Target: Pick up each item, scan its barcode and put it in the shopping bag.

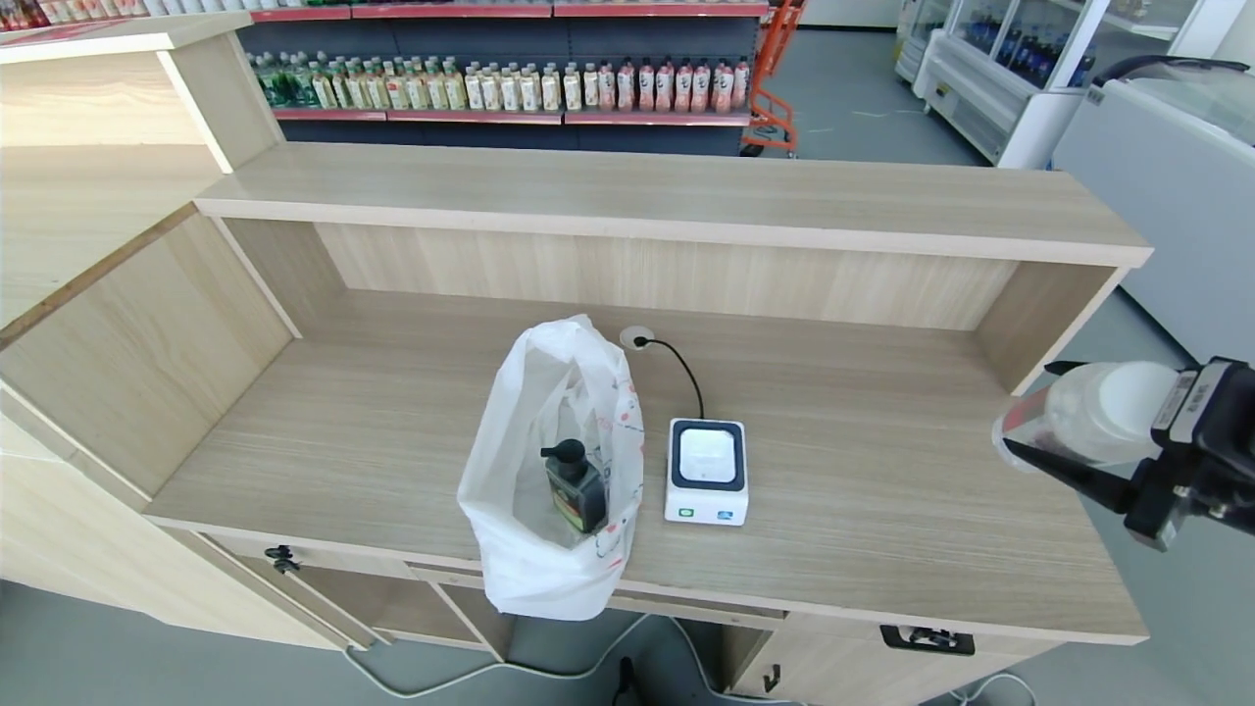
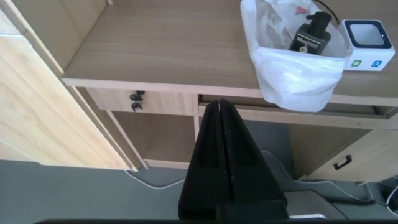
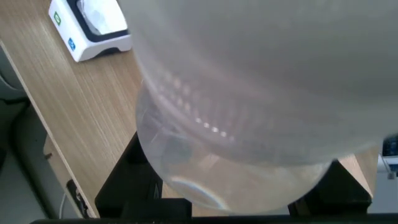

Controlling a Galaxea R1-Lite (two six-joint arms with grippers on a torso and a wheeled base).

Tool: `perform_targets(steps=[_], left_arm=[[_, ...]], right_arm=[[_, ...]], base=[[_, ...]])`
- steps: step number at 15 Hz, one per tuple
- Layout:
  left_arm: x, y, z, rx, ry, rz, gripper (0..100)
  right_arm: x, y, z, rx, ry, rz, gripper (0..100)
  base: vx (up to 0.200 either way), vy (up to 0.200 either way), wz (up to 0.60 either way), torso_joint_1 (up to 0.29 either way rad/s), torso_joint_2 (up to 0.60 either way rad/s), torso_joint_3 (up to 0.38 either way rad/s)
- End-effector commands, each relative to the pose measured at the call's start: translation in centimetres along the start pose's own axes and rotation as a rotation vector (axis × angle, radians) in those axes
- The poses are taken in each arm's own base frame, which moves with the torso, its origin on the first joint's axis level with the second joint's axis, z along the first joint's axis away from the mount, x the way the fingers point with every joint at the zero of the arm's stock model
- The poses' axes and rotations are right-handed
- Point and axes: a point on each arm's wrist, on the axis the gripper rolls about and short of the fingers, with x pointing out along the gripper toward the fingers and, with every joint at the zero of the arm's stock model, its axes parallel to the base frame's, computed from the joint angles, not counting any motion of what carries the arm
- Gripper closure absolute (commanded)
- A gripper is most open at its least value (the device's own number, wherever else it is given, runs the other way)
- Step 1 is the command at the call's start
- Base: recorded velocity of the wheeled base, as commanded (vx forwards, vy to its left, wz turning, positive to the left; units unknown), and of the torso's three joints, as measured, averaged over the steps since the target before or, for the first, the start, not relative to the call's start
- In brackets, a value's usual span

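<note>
My right gripper is shut on a clear plastic bottle with a white cap, held in the air off the counter's right end. The same bottle looms close before the right wrist camera. A white shopping bag stands open near the counter's front edge, with a dark pump bottle inside. Just right of the bag sits the white barcode scanner, its cable running back to a hole in the counter. My left gripper is shut, in front of the counter, higher than its top.
The wooden counter has a raised back shelf and side walls. Drawers and a cabinet with handles lie under the front edge. Store shelves of drinks stand behind, freezers at the right.
</note>
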Motion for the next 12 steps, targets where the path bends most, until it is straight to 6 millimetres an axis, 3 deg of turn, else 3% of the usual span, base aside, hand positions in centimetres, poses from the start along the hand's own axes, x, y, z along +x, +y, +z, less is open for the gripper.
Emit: perform_targets(steps=[1, 7, 8, 12], left_arm=[[0.0, 0.0, 0.0, 0.000, 0.000, 0.000, 100], [0.0, 0.0, 0.0, 0.000, 0.000, 0.000, 100], [0.0, 0.0, 0.0, 0.000, 0.001, 0.000, 100], [0.0, 0.0, 0.0, 0.000, 0.000, 0.000, 100]], right_arm=[[1.9, 0.0, -0.7, 0.006, -0.014, 0.033, 100], [7.4, 0.1, -2.4, -0.013, -0.140, 0.074, 100], [9.2, 0.2, -3.0, -0.039, -0.191, 0.076, 100], [13.3, 0.2, -4.7, -0.074, -0.293, 0.074, 100]], base=[[0.000, 0.200, 0.00, -0.002, 0.00, -0.002], [0.000, 0.200, 0.00, 0.002, 0.00, 0.002], [0.000, 0.200, 0.00, -0.002, 0.00, -0.002], [0.000, 0.000, 0.00, 0.000, 0.00, 0.000]])
